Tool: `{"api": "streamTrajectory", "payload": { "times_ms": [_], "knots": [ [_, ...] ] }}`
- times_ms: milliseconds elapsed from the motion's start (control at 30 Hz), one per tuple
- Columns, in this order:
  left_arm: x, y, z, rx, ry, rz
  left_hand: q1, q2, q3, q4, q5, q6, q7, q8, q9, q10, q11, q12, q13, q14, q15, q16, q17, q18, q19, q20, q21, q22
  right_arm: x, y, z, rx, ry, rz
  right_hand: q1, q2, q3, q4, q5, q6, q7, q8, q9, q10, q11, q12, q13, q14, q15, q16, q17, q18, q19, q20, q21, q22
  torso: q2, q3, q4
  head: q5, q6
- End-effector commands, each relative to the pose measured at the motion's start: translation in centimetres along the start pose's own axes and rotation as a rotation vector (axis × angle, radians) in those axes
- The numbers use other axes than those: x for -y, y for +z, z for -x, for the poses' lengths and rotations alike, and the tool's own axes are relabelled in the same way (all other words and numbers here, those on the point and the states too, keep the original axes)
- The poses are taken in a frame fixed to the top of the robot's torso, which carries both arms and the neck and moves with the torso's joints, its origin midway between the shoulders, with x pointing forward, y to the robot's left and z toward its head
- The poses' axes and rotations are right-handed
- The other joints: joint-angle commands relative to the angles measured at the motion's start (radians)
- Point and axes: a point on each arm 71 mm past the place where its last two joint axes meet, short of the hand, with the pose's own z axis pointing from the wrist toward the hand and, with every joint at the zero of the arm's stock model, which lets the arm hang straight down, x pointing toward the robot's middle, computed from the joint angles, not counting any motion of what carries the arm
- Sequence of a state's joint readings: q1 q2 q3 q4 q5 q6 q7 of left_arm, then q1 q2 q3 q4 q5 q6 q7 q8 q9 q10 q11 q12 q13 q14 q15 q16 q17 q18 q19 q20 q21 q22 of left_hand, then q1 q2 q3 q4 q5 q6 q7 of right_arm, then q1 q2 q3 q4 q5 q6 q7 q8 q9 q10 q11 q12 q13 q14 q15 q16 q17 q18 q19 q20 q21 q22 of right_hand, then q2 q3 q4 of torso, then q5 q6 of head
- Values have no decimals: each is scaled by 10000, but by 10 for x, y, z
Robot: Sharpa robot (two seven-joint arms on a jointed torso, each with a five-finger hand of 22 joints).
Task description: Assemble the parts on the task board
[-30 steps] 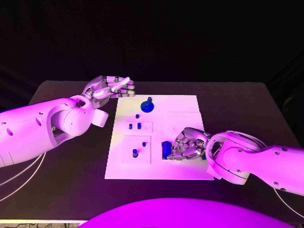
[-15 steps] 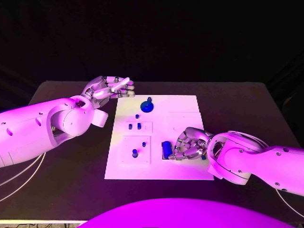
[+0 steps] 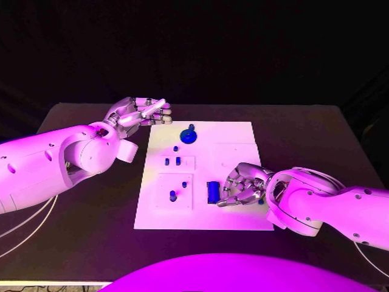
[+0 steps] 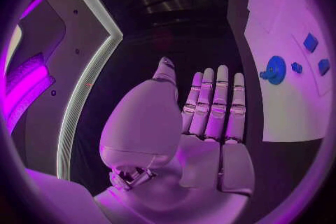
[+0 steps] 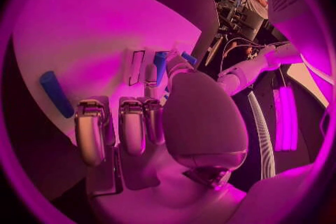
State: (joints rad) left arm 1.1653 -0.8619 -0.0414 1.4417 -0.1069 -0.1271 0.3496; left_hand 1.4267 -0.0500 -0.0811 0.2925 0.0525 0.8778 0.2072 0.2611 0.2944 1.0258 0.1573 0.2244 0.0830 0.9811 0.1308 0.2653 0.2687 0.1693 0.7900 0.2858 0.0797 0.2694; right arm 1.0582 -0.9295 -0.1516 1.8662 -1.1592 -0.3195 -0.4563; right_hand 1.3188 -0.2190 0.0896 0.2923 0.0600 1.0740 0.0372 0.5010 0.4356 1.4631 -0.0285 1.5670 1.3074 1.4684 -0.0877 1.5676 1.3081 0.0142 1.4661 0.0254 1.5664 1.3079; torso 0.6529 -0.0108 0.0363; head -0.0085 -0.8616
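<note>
Since a second ago, the right hand (image 3: 240, 185) has shifted slightly right and near, baring more of the long blue part (image 3: 213, 191) beside its fingertips; the left hand has not moved. That part lies on the task board (image 3: 238, 137) near its near-right portion, its long axis running near to far, one end toward the robot and the other toward the board's far edge. The right hand's fingers are curled in just to its right; whether they touch it or pinch anything I cannot tell. In the right wrist view a second blue part (image 5: 160, 64) sits close by the fingertips, though contact there is also unclear.

To do this step well, the fingers should close on the long part's two long sides, keep it aligned with its slot, and lift without tilting.

Further out, a round blue part (image 3: 188, 135) rests at the board's far side. The left hand (image 3: 144, 112) hovers over the worktop (image 3: 317, 134) off the board's far-left corner, fingers loosely apart, holding nothing.
</note>
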Motion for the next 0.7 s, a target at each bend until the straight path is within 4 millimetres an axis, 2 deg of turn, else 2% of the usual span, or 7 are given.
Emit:
{"api": "streamTrajectory", "payload": {
  "times_ms": [33, 433, 567, 700],
  "knots": [
    [1, 0, -1, -116, -47, -47, 64, 31, -33, -23, -38, 46, 31, 27, -11, -47, 51, -33, 2, 65, 4, -69, 16, 116, 20, 7, -39, -16, -3, -1, -1, 42, 38, 394, -8, -84, -43, -4, -41, 43, 27, 8, -9, 1077, -17, 38, 2634, 1024, -21, 32, 2627, -142, 1047, -68, 44, 2629, 4, 8, 5, 11, -10],
    [1, 0, -2, -135, -54, -47, 64, 31, -33, -23, -38, 46, 31, 27, -11, -47, 51, -33, 2, 65, 4, -69, 16, 116, 20, 7, -39, -16, -4, 3, 1, 334, 83, 308, -342, 345, -50, 11, 282, 75, 5, 28, -41, 1077, -29, 38, 2634, 1024, -20, 32, 2627, -142, 1047, -57, 44, 2629, 8, 11, 3, 29, -12],
    [1, 1, -2, -145, -61, -51, 82, 46, -32, -27, -38, 55, 39, 30, -13, -43, 56, -32, 4, 67, 6, -76, 21, 116, 26, 7, -42, -25, -5, 6, -1, 395, -201, 259, -106, 483, 169, -36, 296, 54, -34, 22, -61, 1077, -61, 38, 2634, 1024, -48, 32, 2627, -142, 1047, -74, 44, 2629, 7, 5, 4, 34, -9],
    [1, 1, -2, -153, -67, -55, 84, 53, -32, -25, -38, 57, 40, 31, -13, -42, 57, -31, 5, 68, 7, -77, 23, 116, 28, 7, -43, -28, -5, 8, -4, 457, -494, 243, 296, 477, 451, -83, 198, 49, -60, 22, -84, 1077, -86, 38, 2634, 1024, -72, 32, 2627, -142, 1047, -97, 44, 2629, -1, -1, 6, 32, -35]
  ]
}}
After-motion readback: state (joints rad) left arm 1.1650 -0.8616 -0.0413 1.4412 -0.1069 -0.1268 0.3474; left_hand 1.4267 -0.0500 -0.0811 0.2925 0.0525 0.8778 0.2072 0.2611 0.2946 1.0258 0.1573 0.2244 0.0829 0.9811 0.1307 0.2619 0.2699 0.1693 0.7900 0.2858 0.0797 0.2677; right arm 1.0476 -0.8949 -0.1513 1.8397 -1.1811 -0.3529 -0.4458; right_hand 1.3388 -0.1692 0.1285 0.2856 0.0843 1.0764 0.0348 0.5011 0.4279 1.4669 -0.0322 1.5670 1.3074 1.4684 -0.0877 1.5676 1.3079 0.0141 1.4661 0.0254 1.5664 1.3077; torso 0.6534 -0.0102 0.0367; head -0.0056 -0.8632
